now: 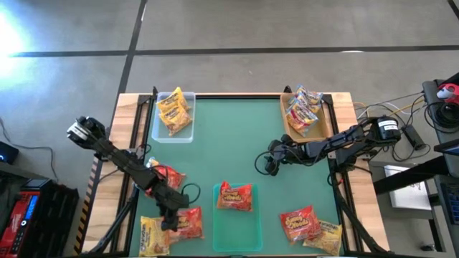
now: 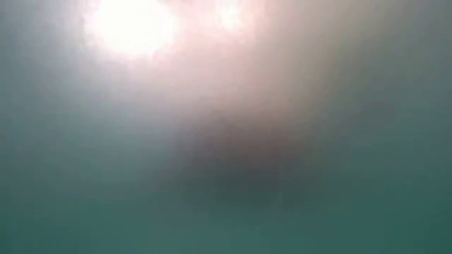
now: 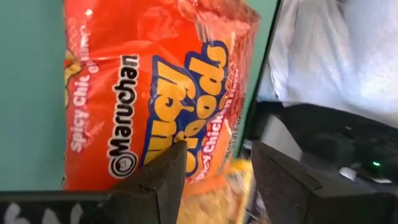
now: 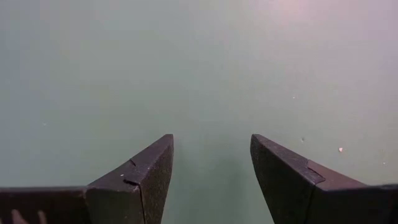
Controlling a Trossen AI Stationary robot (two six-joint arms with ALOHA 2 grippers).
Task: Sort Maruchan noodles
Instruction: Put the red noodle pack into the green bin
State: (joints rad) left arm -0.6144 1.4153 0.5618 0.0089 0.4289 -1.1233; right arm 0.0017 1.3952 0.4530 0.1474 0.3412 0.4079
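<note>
High view: left end effector (image 1: 171, 218) sits over the crinkly red-orange plastic Maruchan packet (image 1: 188, 222) at the green worktop's (image 1: 229, 143) near-left corner; right end effector (image 1: 267, 163) hangs mid-worktop, well apart.

Left wrist view: fingers parted, empty, packet directly ahead, long axis along the reach.

Right wrist view: parted, bare worktop.

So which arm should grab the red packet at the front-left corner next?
Left, probably. The left gripper is open right over that red packet, which fills its wrist view. The right gripper is open over bare mat, mid-table.
</note>
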